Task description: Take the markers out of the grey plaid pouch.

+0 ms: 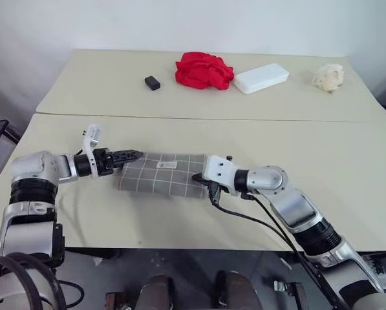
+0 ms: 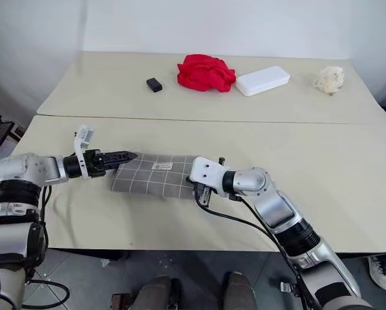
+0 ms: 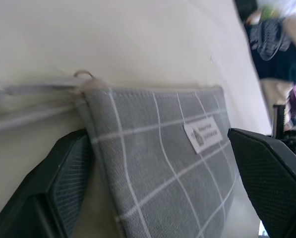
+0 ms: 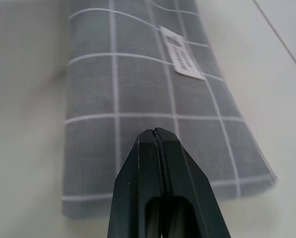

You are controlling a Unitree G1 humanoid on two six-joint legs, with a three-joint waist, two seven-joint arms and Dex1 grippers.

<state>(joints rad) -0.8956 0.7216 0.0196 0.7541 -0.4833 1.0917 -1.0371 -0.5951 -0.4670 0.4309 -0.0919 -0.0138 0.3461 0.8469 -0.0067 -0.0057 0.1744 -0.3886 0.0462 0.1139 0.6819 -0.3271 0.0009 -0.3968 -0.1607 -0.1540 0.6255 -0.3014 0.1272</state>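
The grey plaid pouch (image 1: pixel 160 173) lies flat on the near table, its white label (image 1: pixel 167 166) facing up. My left gripper (image 1: pixel 138 154) is at the pouch's left end and is open. In the left wrist view its fingers (image 3: pixel 68 178) stand on either side of the pouch's corner with the small loop (image 3: pixel 83 75). My right gripper (image 1: pixel 198 177) is at the pouch's right end. Its fingers (image 4: pixel 160 153) are shut tight together, tips over the fabric (image 4: pixel 138 89), and I see nothing between them. The markers are hidden.
On the far table lie a small black block (image 1: pixel 152 82), a red cloth (image 1: pixel 204 70), a white rectangular box (image 1: pixel 262 77) and a pale crumpled lump (image 1: pixel 328 77). A seam (image 1: pixel 244 119) separates the two tables. A black cable (image 1: pixel 244 218) trails from my right wrist.
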